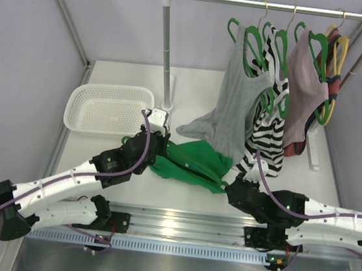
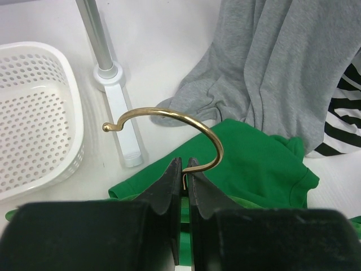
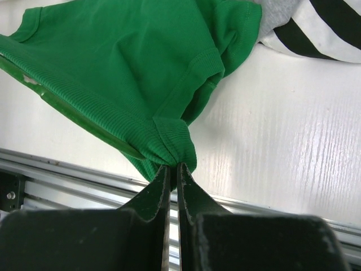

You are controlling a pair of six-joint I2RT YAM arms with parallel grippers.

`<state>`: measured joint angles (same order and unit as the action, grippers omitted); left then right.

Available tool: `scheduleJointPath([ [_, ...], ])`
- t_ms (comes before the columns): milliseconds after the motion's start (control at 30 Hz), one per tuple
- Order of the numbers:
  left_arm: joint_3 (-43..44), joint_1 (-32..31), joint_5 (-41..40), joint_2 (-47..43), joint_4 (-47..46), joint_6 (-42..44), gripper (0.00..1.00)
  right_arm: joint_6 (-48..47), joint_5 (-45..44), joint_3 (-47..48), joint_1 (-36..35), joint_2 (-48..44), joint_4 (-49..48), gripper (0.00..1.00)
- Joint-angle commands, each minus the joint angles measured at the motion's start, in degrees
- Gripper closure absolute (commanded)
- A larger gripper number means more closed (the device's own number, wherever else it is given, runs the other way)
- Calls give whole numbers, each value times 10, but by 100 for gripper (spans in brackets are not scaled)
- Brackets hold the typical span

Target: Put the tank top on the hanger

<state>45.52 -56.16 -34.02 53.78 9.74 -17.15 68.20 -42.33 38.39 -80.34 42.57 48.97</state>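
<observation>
Dressing is under way: with the left gripper (image 2: pixel 184 169) clamped on the hanger (image 2: pixel 163 110) at the foot of its curved wire and the right gripper (image 3: pixel 174 169) pinching a bunched edge of the green tank top (image 3: pixel 124 68) lying on the table (image 3: pixel 282 141), the next move probably calls for drawing that edge over the hanger's shoulder.

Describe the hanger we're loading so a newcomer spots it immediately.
Start at the clothes rail at the back, then come forward to the green tank top lying beside the white basket. The hanger raises its gold hook from that top, pinched in the left gripper; the other hangers all hang on the rail.
</observation>
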Motion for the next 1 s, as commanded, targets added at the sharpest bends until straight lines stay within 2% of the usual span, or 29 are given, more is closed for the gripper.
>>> scheduleJointPath([
  [0, 31, 3, -50, 5, 1, 15, 100, -11, 0, 15, 8, -7, 29, 100],
  [533, 48, 5, -63, 33, -1, -10, 100, -26, 17, 3, 9, -19, 34, 100],
  [767, 32, 5, 28, 24, -23, -13, 100, -59, 10, 49, 16, 2, 32, 100],
  [967, -7, 3, 40, 4, -33, -59, 100, -134, 59, 106, 63, 66, -32, 100],
])
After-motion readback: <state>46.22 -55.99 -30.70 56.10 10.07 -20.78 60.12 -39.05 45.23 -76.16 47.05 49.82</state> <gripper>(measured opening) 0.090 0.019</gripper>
